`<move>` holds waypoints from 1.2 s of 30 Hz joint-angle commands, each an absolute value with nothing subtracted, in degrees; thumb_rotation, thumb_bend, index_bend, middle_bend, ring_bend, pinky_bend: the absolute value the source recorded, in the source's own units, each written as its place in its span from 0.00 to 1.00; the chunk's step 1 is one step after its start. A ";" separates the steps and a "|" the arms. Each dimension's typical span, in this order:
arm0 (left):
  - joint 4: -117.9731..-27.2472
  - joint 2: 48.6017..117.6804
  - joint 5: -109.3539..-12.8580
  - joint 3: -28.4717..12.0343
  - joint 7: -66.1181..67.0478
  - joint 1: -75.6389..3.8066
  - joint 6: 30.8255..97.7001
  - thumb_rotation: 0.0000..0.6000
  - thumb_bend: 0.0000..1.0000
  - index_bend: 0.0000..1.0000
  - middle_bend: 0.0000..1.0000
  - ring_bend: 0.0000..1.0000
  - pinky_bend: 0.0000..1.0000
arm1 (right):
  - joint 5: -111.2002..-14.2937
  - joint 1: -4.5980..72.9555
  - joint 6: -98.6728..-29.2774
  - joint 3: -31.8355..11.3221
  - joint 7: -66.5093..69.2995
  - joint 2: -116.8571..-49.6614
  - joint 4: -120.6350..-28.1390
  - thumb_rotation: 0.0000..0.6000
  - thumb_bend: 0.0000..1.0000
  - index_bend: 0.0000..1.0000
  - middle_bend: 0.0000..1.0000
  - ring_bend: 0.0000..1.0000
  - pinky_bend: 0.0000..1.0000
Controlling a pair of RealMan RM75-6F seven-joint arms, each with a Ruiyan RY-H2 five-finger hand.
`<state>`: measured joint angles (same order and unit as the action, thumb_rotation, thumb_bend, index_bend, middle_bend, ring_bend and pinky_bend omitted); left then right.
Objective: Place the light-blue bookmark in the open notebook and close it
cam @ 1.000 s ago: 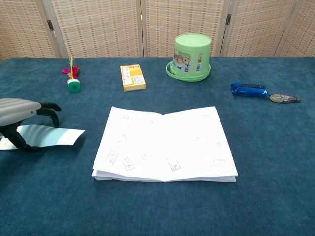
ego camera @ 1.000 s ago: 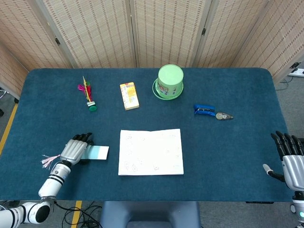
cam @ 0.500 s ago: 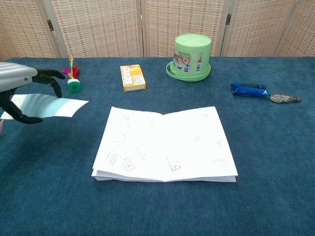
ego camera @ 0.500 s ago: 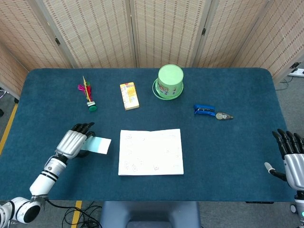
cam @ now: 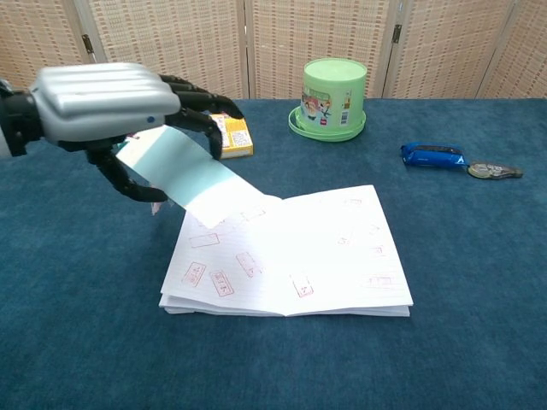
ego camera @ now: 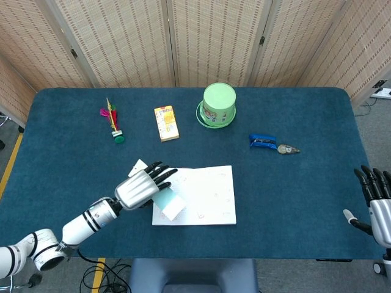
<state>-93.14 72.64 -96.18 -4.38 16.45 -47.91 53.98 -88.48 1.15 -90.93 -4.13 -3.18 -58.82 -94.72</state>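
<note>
- One left hand point(ego camera: 142, 187) hovers over the left page of the open notebook point(ego camera: 201, 194), back upward, fingers curled over the light-blue bookmark point(cam: 190, 177) it grips.
- Bookmark slants downward from the hand, its free end over the left page; contact cannot be told.
- Left forearm reaches in from the table's point(ego camera: 305, 183) near-left corner.
- Right hand point(ego camera: 377, 204) waits at the table's right edge, fingers straight and slightly apart, holding nothing.
- Green tub point(ego camera: 218, 105), yellow box point(ego camera: 166, 122) and blue stapler point(ego camera: 263, 141) sit beyond the notebook.
</note>
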 commanded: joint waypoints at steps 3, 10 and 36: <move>-90.19 75.86 -99.16 -5.13 16.00 -52.36 51.06 1.00 0.27 0.44 0.11 0.14 0.17 | -88.33 0.81 -91.10 -3.98 -3.45 -58.68 -95.00 1.00 0.12 0.00 0.06 0.00 0.04; -85.56 79.85 -100.00 -5.87 17.05 -56.90 47.49 1.00 0.27 0.43 0.10 0.14 0.17 | -87.94 0.36 -91.44 -4.02 -3.35 -58.45 -94.99 1.00 0.12 0.00 0.06 0.00 0.04; -72.98 92.20 -90.25 -9.88 19.92 -65.45 41.63 1.00 0.27 0.41 0.10 0.14 0.16 | -87.06 0.27 -90.79 -4.38 -2.96 -58.21 -94.83 1.00 0.12 0.00 0.06 0.00 0.04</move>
